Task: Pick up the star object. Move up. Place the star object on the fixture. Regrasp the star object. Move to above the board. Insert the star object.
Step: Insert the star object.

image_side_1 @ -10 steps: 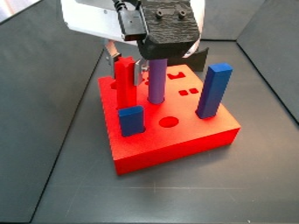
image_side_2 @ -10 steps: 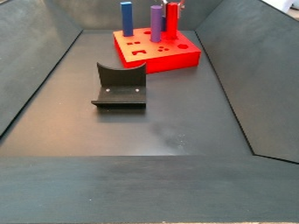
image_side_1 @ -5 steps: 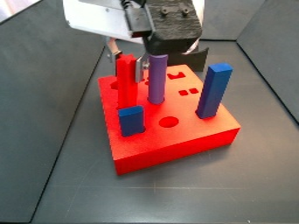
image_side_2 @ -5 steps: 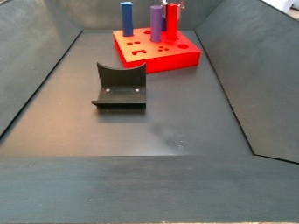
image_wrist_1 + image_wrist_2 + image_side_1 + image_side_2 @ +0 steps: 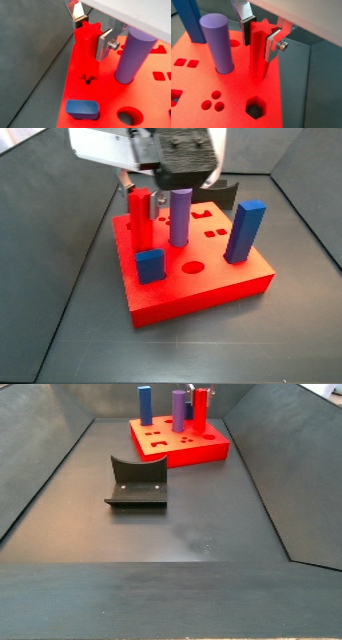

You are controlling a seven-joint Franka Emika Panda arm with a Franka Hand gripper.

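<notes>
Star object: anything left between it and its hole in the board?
Nothing visible. The star object stands upright with its lower end just off its hole in the board, beside the purple cylinder. The tool sits at its top, fingers alongside.

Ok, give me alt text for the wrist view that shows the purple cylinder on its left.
The gripper holds the red star object upright, its lower end not yet in the board. A purple cylinder stands beside it, and a hexagonal hole is empty.

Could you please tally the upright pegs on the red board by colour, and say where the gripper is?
Red star object: 1, not yet in its hole, with the gripper fingers on either side of its top
Purple peg: 1
Blue pegs: 2
Total: 4
</notes>
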